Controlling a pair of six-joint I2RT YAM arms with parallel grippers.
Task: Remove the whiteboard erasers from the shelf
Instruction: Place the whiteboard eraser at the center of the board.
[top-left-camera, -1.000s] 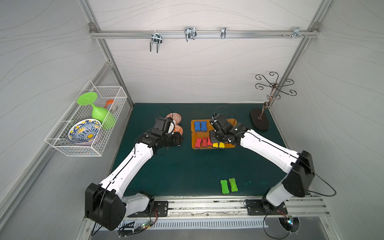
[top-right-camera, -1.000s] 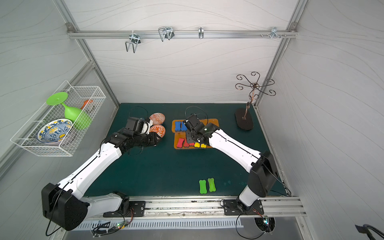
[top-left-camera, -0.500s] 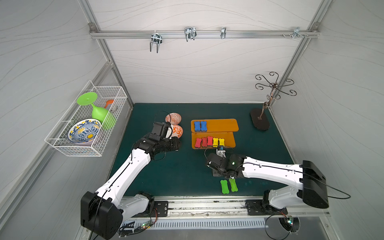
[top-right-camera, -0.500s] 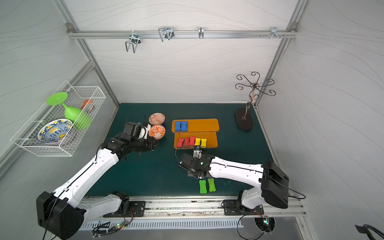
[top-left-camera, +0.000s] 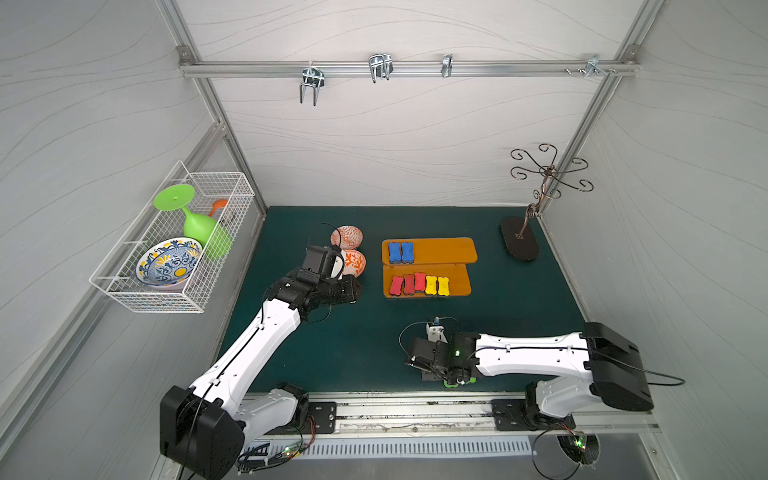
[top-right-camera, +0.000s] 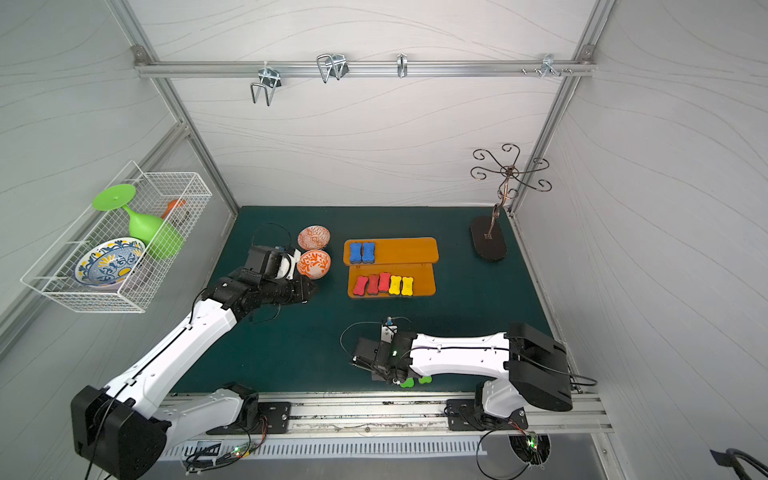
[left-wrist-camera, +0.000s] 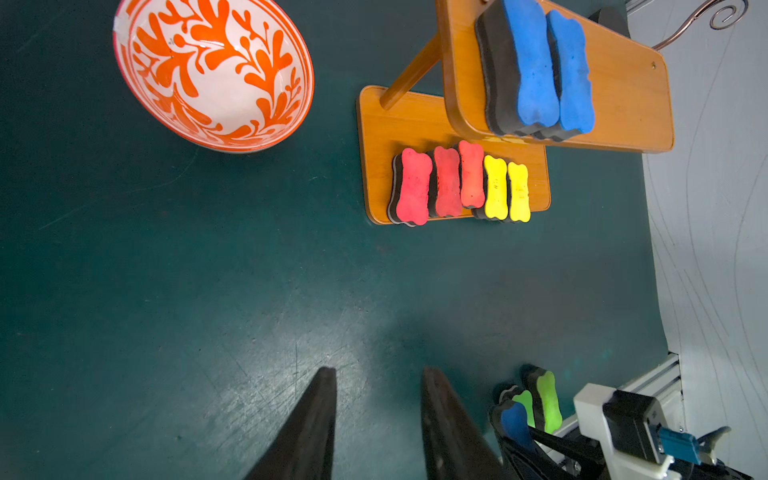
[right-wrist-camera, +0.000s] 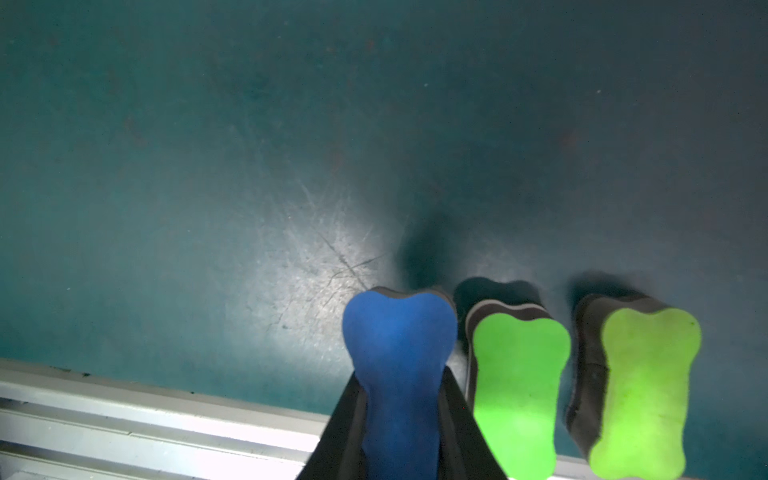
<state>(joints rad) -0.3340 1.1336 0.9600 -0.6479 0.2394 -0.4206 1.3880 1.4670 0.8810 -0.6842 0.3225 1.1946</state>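
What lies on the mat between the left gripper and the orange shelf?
Nothing: in the left wrist view, only bare green mat lies between the left gripper and the shelf.

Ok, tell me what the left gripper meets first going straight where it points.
Probably bare mat, just ahead of the left gripper, which seems tilted down; past that, the shelf's lower board beside the end red eraser. Depth is unclear.

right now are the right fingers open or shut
Shut on a blue eraser: the right wrist view shows the right fingers clamping its sides.
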